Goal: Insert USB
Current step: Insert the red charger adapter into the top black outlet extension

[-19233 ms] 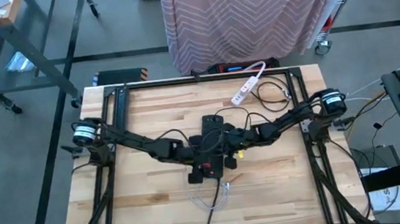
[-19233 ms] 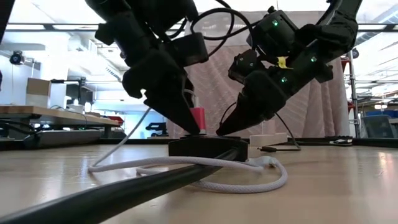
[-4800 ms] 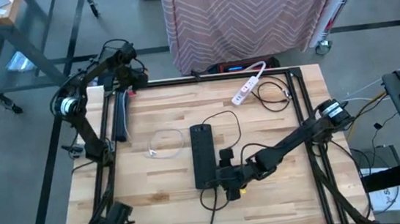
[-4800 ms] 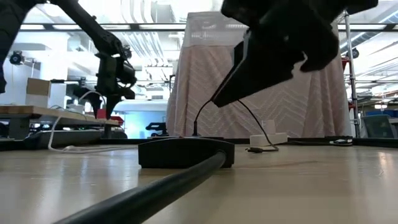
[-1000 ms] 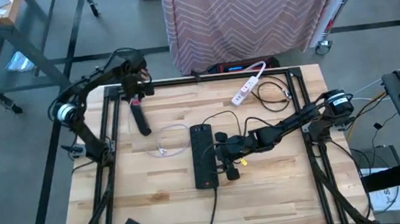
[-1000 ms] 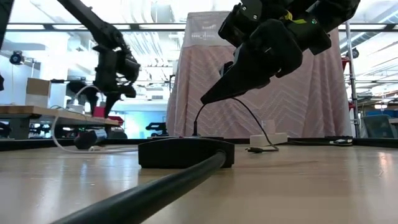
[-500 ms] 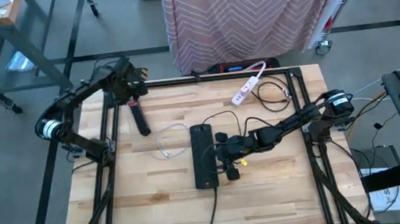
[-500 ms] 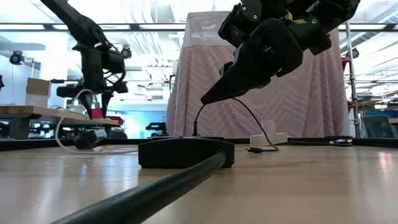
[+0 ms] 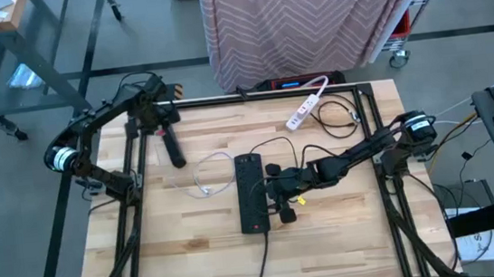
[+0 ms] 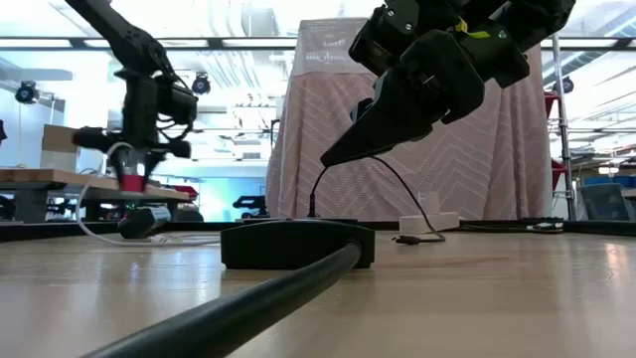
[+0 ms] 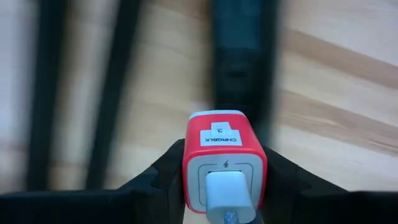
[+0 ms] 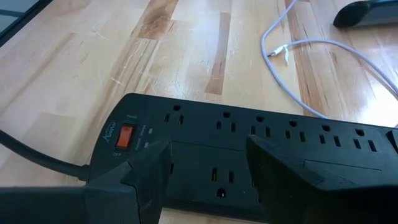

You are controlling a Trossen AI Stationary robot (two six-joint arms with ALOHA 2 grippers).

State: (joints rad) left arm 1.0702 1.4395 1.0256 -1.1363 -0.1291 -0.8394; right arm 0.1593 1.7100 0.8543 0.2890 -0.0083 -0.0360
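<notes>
My left gripper hangs over the table's far left corner, shut on a red charger block with a white USB plug in its upper face. The white cable sags from it onto the wood. The low view shows the charger well above the table. A black power strip lies flat mid-table. My right gripper hovers open just above its near part, fingers slanting down, touching nothing. My left gripper pinches the red charger by two opposite sides between its two fingers. The fingers come from above, pointing down. The charger is lifted clear of the table, its USB face up toward the wrist, and the white cable hangs slack from it.
A black cylinder lies on the wood just beside the left gripper. A white power strip and thin black cords sit at the far right. The black frame rails border the table.
My left gripper has carried the red charger toward the table's left edge, staying high, and its wrist has turned a long way. The cable's hanging part has swung along with it, while its end on the table has stayed put.
</notes>
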